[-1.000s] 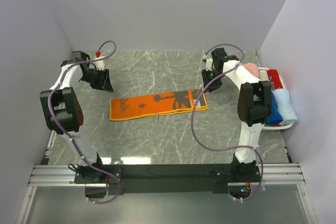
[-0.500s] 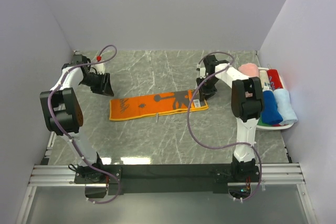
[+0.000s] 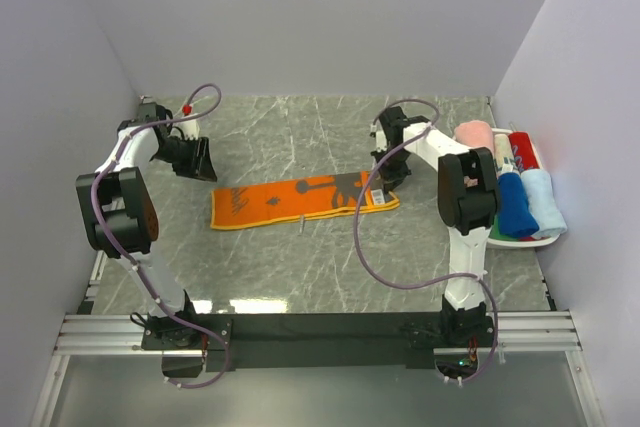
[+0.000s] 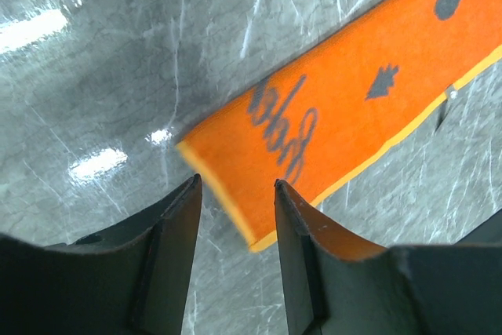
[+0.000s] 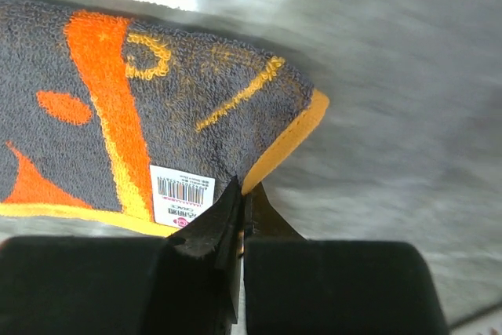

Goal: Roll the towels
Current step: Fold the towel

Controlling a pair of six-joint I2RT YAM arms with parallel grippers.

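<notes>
The grey-and-orange towel lies flat, folded into a long strip, in the middle of the table. My right gripper is at its right end. In the right wrist view the gripper is shut on the yellow-edged corner of the towel, beside a white barcode label. My left gripper is open and empty just above the towel's left end. In the left wrist view the orange end with grey lettering lies ahead, between the spread fingers of the gripper.
A white oval basket stands at the right wall. It holds rolled towels: pink, red, blue and pale blue. Walls close in the table on the left, back and right.
My right gripper has moved down onto the towel's right end and now pinches its corner. The left gripper has hardly moved.
</notes>
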